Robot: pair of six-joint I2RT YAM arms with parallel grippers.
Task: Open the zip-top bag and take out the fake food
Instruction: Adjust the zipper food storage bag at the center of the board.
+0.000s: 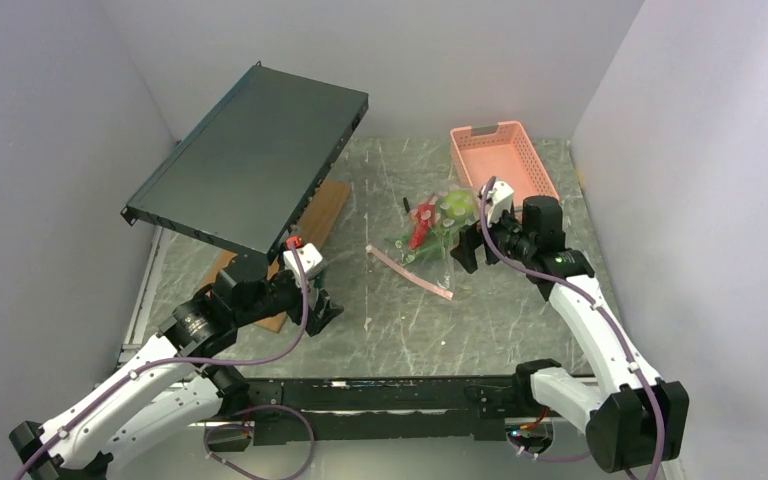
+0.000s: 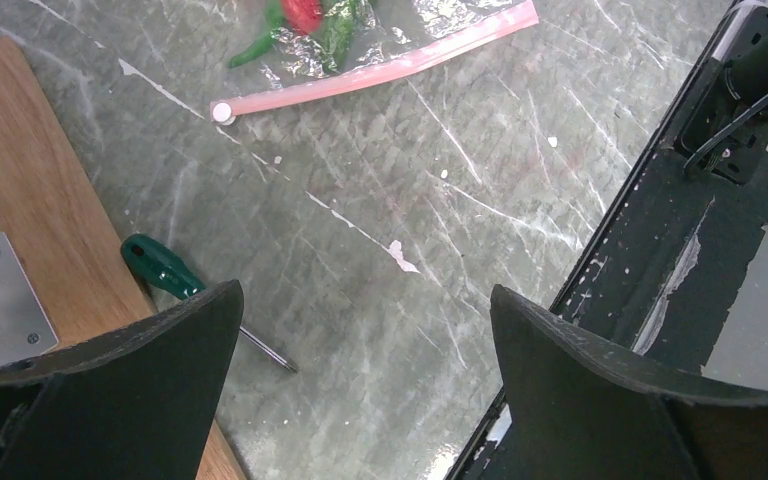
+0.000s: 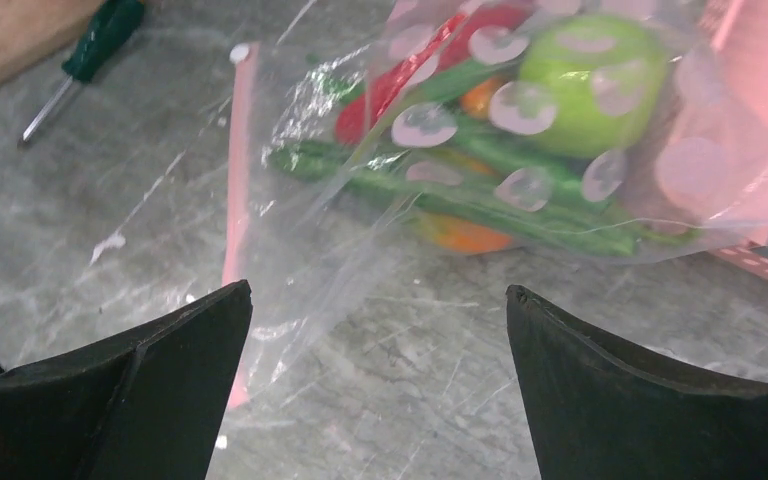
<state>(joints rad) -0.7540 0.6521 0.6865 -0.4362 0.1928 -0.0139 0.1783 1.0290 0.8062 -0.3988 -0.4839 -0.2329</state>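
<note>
the grey table (image 1: 520, 330) carries one dark flat box (image 1: 250, 155) propped up at the far left, one wooden board (image 1: 325, 215) under it, and one pink basket (image 1: 505, 160) at the far right. one clear bag (image 1: 430, 235) lies by the basket's near corner. its pink strip (image 1: 410, 272) runs out toward the middle of the table.

there are two hands, both spread wide and holding nothing. the right hand (image 1: 470, 250) hovers well above the table, just before the bag's stuffed end, and the left hand (image 1: 320, 305) hangs well apart from it, near the board.

the step looks like the first grab. the right hand would likely do best to pinch one lip close to the strip, not the bulge. the left hand could then take the other lip and pull it away. the film looks floppy and slick, so a shallow pinch may slip.

inside the bag are one green apple (image 3: 585, 85), one red piece (image 3: 380, 95), one orange piece (image 3: 465, 238) and at least two long green pieces (image 3: 480, 205). crinkles hide the rest. one green-handled screwdriver (image 2: 165, 268) lies beside the board.
</note>
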